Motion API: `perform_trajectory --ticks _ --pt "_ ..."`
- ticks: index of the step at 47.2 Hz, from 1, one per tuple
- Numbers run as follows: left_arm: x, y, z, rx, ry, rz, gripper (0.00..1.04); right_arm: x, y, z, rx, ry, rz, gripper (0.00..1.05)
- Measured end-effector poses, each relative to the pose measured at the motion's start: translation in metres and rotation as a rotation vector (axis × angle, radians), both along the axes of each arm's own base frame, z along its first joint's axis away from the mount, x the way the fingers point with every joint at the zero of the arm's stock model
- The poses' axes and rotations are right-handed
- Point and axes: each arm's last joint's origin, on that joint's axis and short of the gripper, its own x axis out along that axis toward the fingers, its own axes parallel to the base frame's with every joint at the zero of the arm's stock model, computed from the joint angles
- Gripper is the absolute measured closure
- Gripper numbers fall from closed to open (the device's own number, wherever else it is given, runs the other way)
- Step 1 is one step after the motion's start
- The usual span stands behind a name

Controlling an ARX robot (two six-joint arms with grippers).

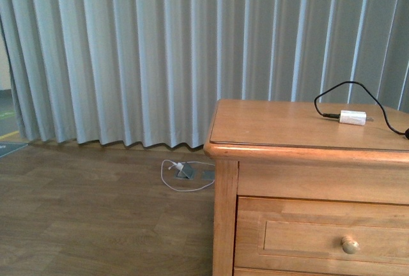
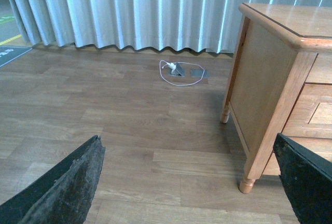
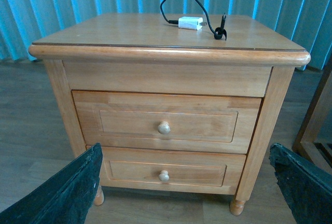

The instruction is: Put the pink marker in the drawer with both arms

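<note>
Here, nearest us, our left hand [image 2: 187, 182] and right hand [image 3: 184, 187] both hang with fingers spread wide, holding nothing. Ahead of the right hand stands the honey-wood cabinet [image 3: 57, 84], its upper drawer [image 3: 129, 123] closed, round wooden knob [image 3: 164, 127] at centre. On the cabinet's worktop lies a white adapter [image 3: 190, 23] with black cable [image 3: 171, 1]. We see no pink marker, no readable writing. Behind the cabinet, pleated curtain [image 1: 128, 52].

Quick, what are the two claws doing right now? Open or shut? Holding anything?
Left claw: open, fingers wide apart, holding nothing.
Right claw: open, fingers wide apart, holding nothing.
</note>
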Motion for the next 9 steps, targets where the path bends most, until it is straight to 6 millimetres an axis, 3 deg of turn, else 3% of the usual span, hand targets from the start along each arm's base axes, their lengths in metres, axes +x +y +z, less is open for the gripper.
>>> perform_trajectory --ticks 9 --pt "0.0 0.0 0.0 0.0 0.0 0.0 0.06 0.0 0.0 0.0 0.0 0.0 0.0 0.08"
